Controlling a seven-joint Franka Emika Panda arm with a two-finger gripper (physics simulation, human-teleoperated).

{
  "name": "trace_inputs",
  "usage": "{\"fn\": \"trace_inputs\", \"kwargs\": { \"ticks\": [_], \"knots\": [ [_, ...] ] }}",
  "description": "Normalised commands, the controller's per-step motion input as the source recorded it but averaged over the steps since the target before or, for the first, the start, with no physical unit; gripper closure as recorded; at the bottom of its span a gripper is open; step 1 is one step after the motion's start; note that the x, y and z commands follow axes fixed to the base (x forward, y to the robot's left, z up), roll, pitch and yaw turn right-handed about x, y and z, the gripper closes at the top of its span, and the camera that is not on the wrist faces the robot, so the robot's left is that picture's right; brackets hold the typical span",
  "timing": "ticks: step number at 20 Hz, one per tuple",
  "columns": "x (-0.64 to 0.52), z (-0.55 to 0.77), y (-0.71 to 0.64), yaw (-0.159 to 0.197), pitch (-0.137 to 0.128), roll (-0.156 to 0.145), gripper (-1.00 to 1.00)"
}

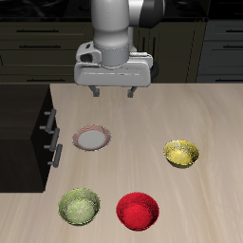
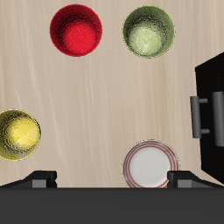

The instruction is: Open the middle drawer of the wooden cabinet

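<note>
- Dark wooden cabinet [image 1: 28, 138] standing at the counter's [image 1: 142, 114] edge, at about nine o'clock in the exterior view; drawer fronts face the open counter, likely so the handles can be reached from the working space.
- Middle drawer [image 1: 49, 142] shut, silver bar handle [image 1: 46, 142] just visible between the handles above and below; seen nearly edge-on, so hard to separate from its neighbours.
- In the wrist view, cabinet [image 2: 210, 109] and two silver handles [image 2: 200, 115] at three o'clock; cannot tell there which drawer each handle belongs to.
- Pink plate [image 1: 92, 139] just beside the cabinet front, at about ten o'clock of the counter's middle; close enough to sit in the drawer's pull path, by judgement.
- Yellow bowl [image 1: 182, 152] at four o'clock, red bowl [image 1: 138, 210] at six o'clock, green bowl [image 1: 79, 206] at seven o'clock; all well apart from the handles, apparently just bystanders.
- Hand [image 1: 112, 93] at twelve o'clock, raised above the counter, pointing straight down, fingers spread apart and pinching nothing.
- Wrist upright, arm folded near the back; well apart from the cabinet.
- Task judged not yet begun: needs a descent, a turn of the wrist toward the drawer fronts, and a pinch on the middle handle.
</note>
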Motion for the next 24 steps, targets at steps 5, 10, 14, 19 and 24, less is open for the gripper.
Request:
{"fn": "trace_inputs", "kwargs": {
  "ticks": [5,10,14,19,24],
  "knots": [
    [0.08,-0.02,-0.02,0.023,-0.009,-0.018,-1.00],
    [0.16,-0.05,-0.08,0.015,0.006,-0.030,-1.00],
    [0.19,-0.09,-0.06,0.006,0.019,-0.025,-1.00],
    [0.14,-0.05,-0.04,0.004,0.005,-0.008,-1.00],
    [0.14,-0.02,0.01,0.013,0.008,-0.008,-1.00]
  ]
}}
